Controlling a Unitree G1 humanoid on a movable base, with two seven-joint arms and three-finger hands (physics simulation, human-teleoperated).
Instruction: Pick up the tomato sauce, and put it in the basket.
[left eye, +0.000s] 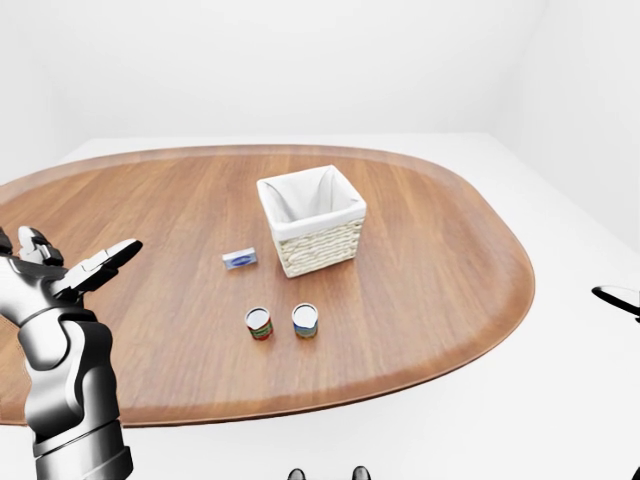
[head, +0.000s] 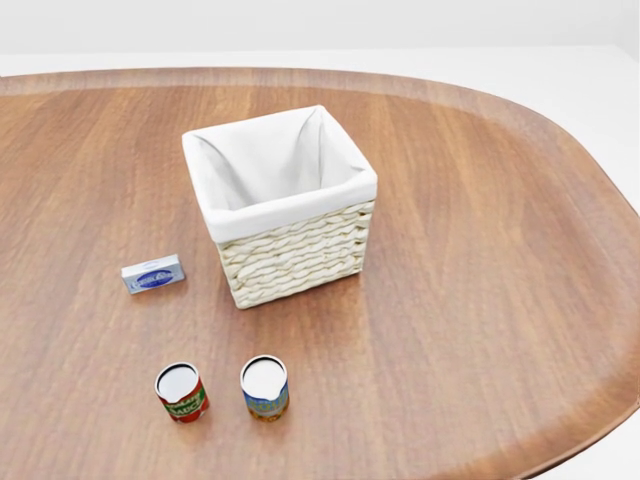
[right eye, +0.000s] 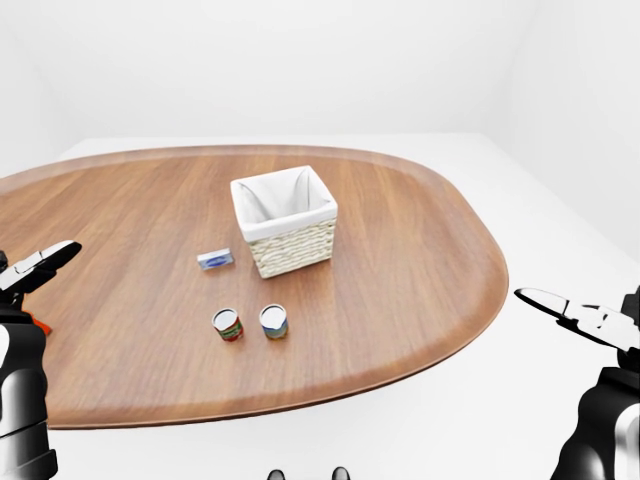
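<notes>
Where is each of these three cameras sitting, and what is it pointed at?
Head view: on the head, tilted down close at the basket and two cans; no body shows.
Left-eye view: on the head, wider over the table; open left hand fills its left.
Right-eye view: same, shifted; open right hand at its right edge.
All share the basket, both cans and the small box.

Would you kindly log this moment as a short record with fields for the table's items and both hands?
table: brown oval wooden table
basket: woven basket, white lining, upright, nothing visible inside
red can: red-labelled can, upright, below the basket in the head view
blue can: blue-labelled can, upright, right of the red one, apart
box: small blue-white box, flat, left of the basket
left hand: left hand open, holding nothing
right hand: right hand open, off the table's right edge
</notes>
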